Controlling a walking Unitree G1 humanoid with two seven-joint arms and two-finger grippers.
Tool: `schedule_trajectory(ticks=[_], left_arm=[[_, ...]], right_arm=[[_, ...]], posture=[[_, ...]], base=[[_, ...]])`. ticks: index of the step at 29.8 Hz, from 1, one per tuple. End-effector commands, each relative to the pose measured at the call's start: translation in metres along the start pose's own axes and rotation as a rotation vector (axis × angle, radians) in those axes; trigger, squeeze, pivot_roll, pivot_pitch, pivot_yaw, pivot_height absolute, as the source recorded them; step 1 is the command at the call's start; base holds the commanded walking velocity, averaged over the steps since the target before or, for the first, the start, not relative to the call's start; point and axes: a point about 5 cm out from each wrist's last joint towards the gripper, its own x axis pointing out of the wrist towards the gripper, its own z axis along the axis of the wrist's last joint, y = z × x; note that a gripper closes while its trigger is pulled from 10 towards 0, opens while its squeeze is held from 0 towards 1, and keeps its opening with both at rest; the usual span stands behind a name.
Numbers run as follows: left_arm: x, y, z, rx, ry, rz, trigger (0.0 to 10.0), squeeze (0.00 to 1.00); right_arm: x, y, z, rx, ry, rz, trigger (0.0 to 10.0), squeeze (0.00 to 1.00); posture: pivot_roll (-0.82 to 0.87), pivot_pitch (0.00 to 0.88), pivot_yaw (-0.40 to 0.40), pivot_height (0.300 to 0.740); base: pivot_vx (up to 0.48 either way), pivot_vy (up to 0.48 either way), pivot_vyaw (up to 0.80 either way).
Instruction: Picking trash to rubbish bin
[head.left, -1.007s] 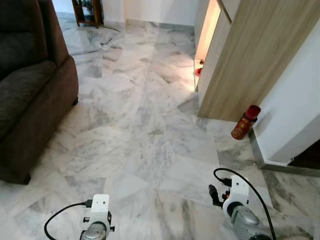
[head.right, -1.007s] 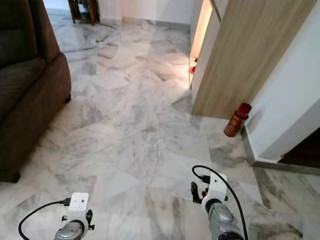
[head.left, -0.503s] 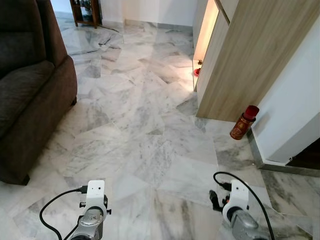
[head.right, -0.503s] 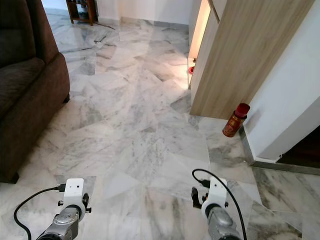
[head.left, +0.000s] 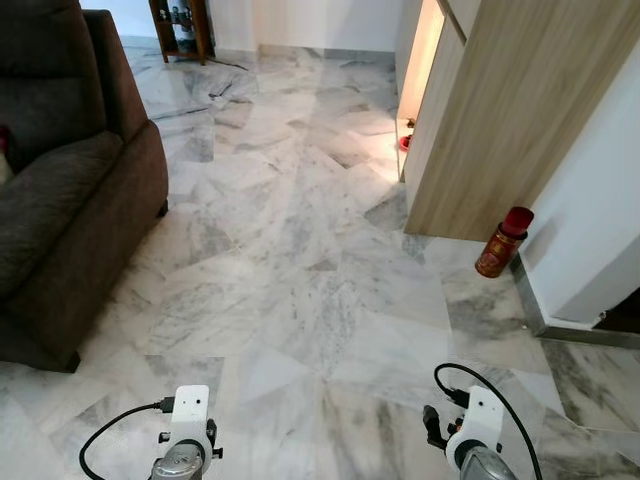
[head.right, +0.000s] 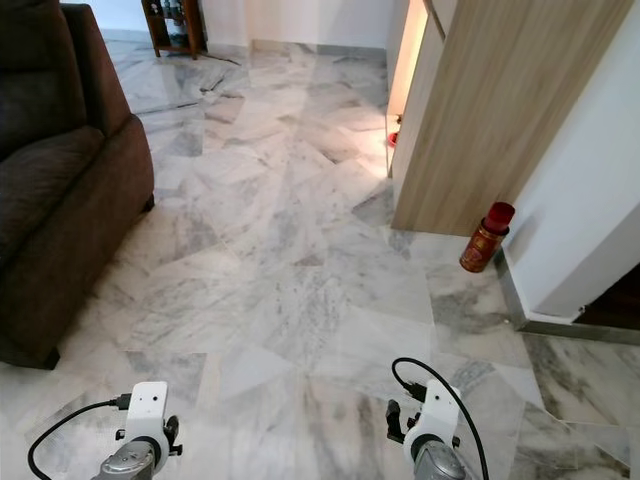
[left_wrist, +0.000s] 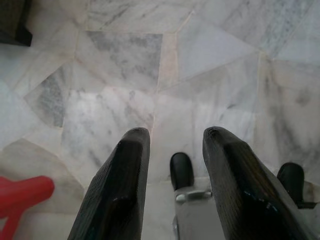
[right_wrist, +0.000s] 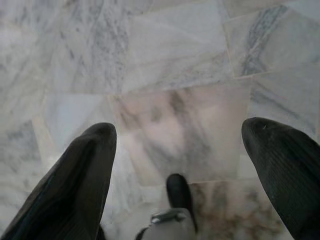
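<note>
1 red can (head.left: 501, 243) | 1 brown sofa (head.left: 60, 200) | 1 wood cabinet (head.left: 500, 110) | 2 claws: left claw (left_wrist: 175, 145), right claw (right_wrist: 180, 145)

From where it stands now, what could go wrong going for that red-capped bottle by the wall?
1. The bottle stands upright, tucked where the wooden cabinet meets the white wall; a clumsy approach may tip it or scrape an arm.
2. The marble floor looks glossy, so footing could slip.
3. Both grippers, left and right, are open and low, far from the bottle; the robot must walk closer first.
</note>
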Motion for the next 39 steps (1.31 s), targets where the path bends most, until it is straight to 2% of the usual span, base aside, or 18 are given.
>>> schedule_trajectory(ticks=[1, 4, 8, 12, 18, 26, 39], left_arm=[[-0.002, 0.003, -0.009, -0.002, 0.036, -0.001, 10.0, 0.0], [-0.004, 0.004, -0.017, 0.002, 0.07, 0.002, 10.0, 0.0], [-0.004, 0.002, -0.016, -0.008, 0.064, -0.003, 10.0, 0.0], [-0.004, 0.0, -0.016, -0.048, 0.049, 0.012, 10.0, 0.0], [-0.005, 0.001, -0.018, -0.065, 0.058, 0.023, 10.0, 0.0], [-0.006, 0.005, -0.022, -0.092, 0.068, 0.041, 10.0, 0.0], [-0.008, 0.005, -0.028, -0.111, 0.077, 0.055, 10.0, 0.0]], right_arm=[[-0.001, -0.005, -0.003, 0.044, -0.01, -0.029, 10.0, 0.0], [-0.003, -0.009, -0.007, 0.047, 0.001, -0.042, 10.0, 0.0], [-0.003, -0.01, -0.006, 0.039, -0.004, -0.035, 10.0, 0.0], [-0.004, -0.013, -0.007, -0.008, 0.011, -0.039, 10.0, 0.0], [-0.003, -0.013, -0.003, -0.015, -0.006, -0.026, 10.0, 0.0], [-0.004, -0.019, -0.001, -0.004, -0.012, -0.044, 10.0, 0.0], [-0.002, -0.019, 0.008, 0.002, -0.03, -0.046, 10.0, 0.0]], posture=[[-0.05, 0.099, -0.002, 0.74], [-0.06, 0.093, -0.006, 0.74], [-0.05, 0.093, -0.026, 0.74], [-0.03, 0.082, -0.04, 0.74], [-0.03, 0.078, -0.044, 0.74], [-0.02, 0.09, -0.068, 0.74], [-0.01, 0.111, -0.082, 0.74]], base=[[0.0, 0.0, 0.0], [0.0, 0.0, 0.0], [0.0, 0.0, 0.0], [0.0, 0.0, 0.0], [0.0, 0.0, 0.0], [0.0, 0.0, 0.8], [0.0, 0.0, 0.8]])
